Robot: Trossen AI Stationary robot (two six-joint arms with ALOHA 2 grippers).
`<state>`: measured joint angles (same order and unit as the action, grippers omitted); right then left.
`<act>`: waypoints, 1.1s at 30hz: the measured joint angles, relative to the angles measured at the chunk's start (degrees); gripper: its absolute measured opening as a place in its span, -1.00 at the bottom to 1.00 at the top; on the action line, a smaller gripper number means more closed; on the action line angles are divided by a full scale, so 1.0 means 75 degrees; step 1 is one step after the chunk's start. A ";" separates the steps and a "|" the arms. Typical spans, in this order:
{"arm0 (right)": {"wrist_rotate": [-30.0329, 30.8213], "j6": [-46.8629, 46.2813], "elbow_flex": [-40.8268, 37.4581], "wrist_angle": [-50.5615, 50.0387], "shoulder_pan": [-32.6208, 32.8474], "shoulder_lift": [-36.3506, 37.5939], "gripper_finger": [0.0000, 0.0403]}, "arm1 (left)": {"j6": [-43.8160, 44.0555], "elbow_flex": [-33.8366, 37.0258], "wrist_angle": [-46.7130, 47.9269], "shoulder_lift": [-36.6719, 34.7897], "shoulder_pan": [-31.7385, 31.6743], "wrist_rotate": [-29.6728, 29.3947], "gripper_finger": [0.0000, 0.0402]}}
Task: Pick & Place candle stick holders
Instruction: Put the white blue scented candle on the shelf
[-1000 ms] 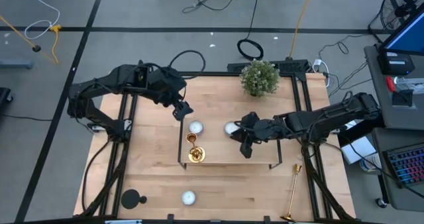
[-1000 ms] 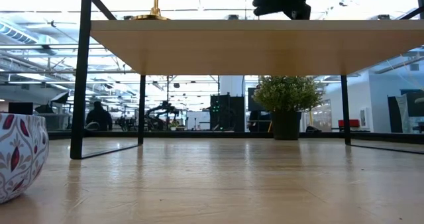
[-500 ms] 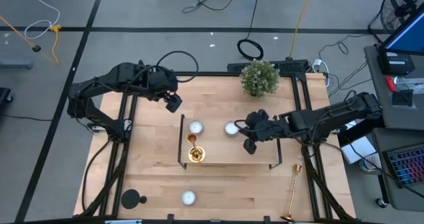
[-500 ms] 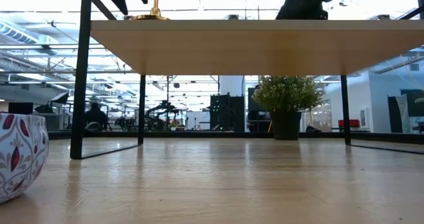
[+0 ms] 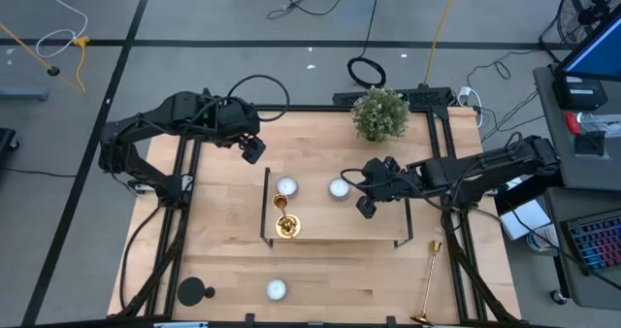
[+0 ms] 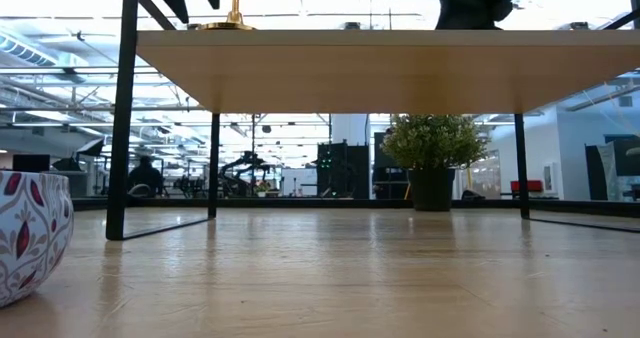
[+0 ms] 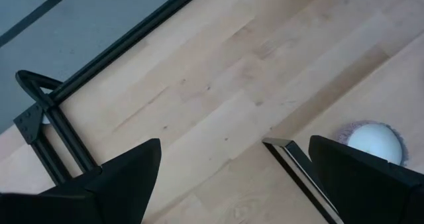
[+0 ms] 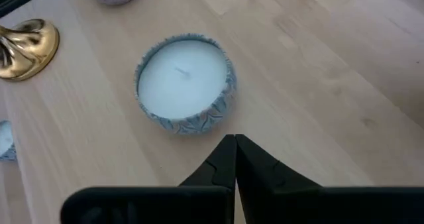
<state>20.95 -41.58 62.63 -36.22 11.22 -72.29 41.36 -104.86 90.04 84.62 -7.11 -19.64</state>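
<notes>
Two dark arms are seen over a pale wooden counter (image 5: 223, 260) framed in black metal, the left arm reaching in from the far left corner and the right arm from the right edge. A long wooden stand with a black frame (image 5: 335, 233) is set across the middle of the counter, and a leafy green potted plant (image 5: 379, 114) is placed at the far edge behind it.

The left end effector (image 5: 252, 150) is held above bare wood just beyond the stand's left end, with its fingers (image 7: 126, 177) spread wide and nothing between them. The right end effector (image 5: 366, 207) is positioned over the stand's top, its fingers (image 8: 233, 164) pressed together and empty, just beside a small white round candle in a patterned tin (image 8: 185, 83).

Three candle stick holders are visible. One shiny gold candlestick with a round base (image 5: 286, 226) is stood upright on the left part of the stand, near a second white candle (image 5: 286, 186); its base is also seen from the low view at the stand's edge (image 6: 230, 22). A slim gold candlestick (image 5: 430, 281) is laid on its side along the counter's near right edge, well apart from both arms. A short black round-based holder (image 5: 194, 292) is set at the near left corner. A third white candle (image 5: 277, 289) is placed on the counter near the front edge, between the black holder and the lying candlestick.
</notes>
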 joint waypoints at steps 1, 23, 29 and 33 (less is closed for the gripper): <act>-0.0003 0.0003 0.0001 0.0010 -0.0003 0.0000 -1.00 | 0.0009 0.0000 0.0000 0.0000 0.0000 0.0000 0.94; -0.0230 0.0087 -0.0014 0.0729 -0.0245 -0.0443 -1.00 | 0.0104 0.0000 -0.0012 0.0000 0.0000 -0.0064 0.94; -0.0221 0.0224 -0.0014 0.0962 -0.0251 -0.0443 -1.00 | 0.0115 0.0000 -0.0012 0.0000 0.0000 -0.0064 0.94; -0.0221 0.0233 -0.0014 0.0958 -0.0271 -0.0443 -1.00 | 0.0133 0.0000 -0.0012 0.0000 0.0000 -0.0064 0.94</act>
<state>19.29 -39.83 62.52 -29.03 9.19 -75.61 42.36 -104.86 89.95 84.62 -7.11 -20.12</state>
